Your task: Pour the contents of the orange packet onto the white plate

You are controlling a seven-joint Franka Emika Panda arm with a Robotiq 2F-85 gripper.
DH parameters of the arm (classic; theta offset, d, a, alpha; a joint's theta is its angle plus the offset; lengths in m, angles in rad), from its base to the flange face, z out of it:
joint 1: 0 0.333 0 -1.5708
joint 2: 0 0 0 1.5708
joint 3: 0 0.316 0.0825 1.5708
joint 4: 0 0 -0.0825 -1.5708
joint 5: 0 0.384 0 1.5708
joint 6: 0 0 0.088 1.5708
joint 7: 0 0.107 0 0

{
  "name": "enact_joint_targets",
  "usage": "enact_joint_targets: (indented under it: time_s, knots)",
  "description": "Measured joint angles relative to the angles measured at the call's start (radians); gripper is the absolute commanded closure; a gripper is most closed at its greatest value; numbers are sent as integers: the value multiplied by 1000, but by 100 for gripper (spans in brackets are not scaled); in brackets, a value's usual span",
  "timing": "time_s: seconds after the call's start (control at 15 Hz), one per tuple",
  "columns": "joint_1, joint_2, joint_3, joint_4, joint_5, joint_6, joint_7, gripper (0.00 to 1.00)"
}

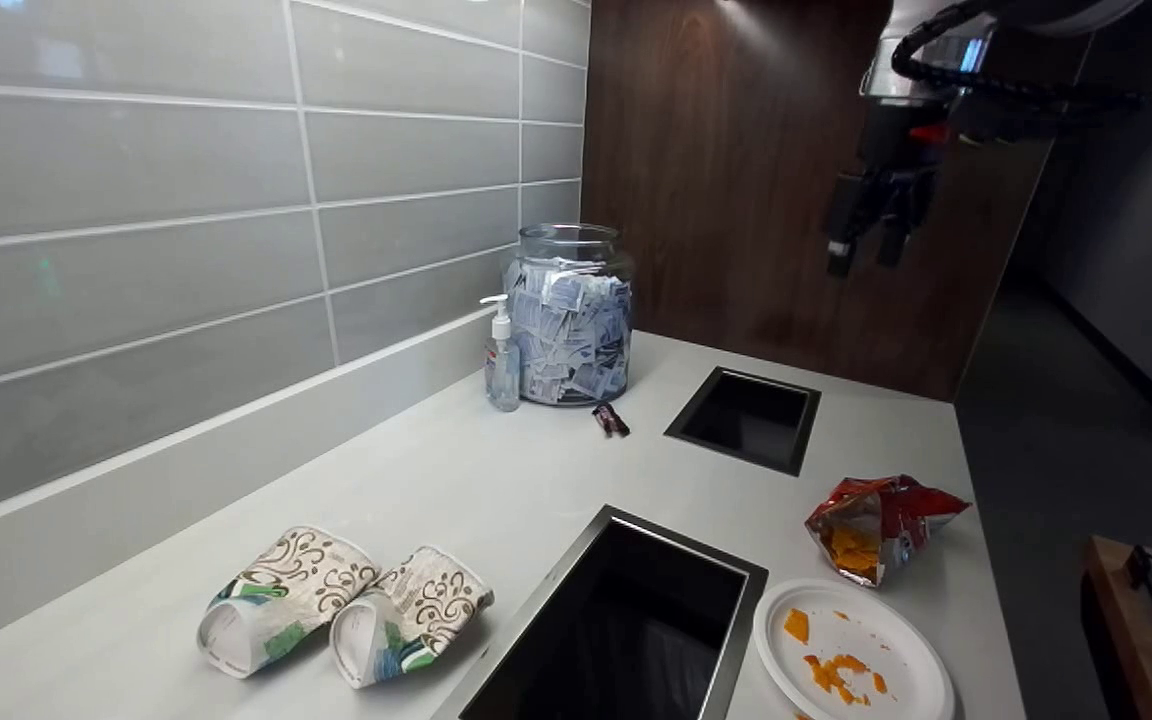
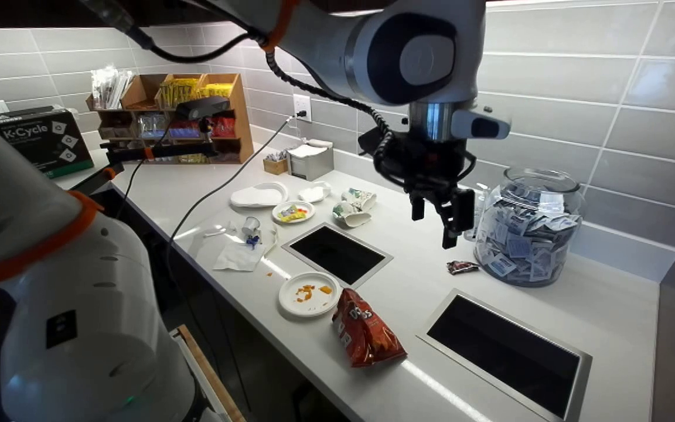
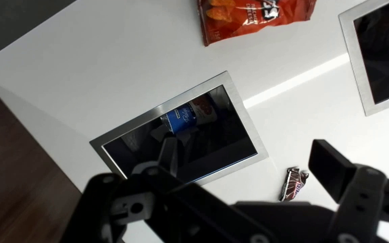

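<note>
The orange packet lies on its side near the counter's edge in both exterior views, its open mouth at the white plate's rim. Orange pieces, the contents, show in its mouth. Part of the packet shows at the top of the wrist view. The white plate lies flat beside the mouth with orange crumbs on it; it also shows in an exterior view and is out of the wrist view. My gripper is open, empty and high above the counter, apart from both. It also shows elsewhere.
Two metal-framed dark openings are set in the counter. A glass jar of sachets, a pump bottle and a Snickers wrapper stand or lie near the wall. Two crushed patterned paper cups lie beside the wall.
</note>
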Motion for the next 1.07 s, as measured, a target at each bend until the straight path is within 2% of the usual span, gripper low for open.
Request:
enact_joint_targets:
  time_s: [0.2,0.53,0.8,1.07]
  knots:
    - [-1,52,31,-51,22,99,175,0]
    - [-19,50,52,-132,44,106,419,0]
    - [-37,30,47,-200,121,85,504,0]
    - [-37,28,44,-252,203,85,514,0]
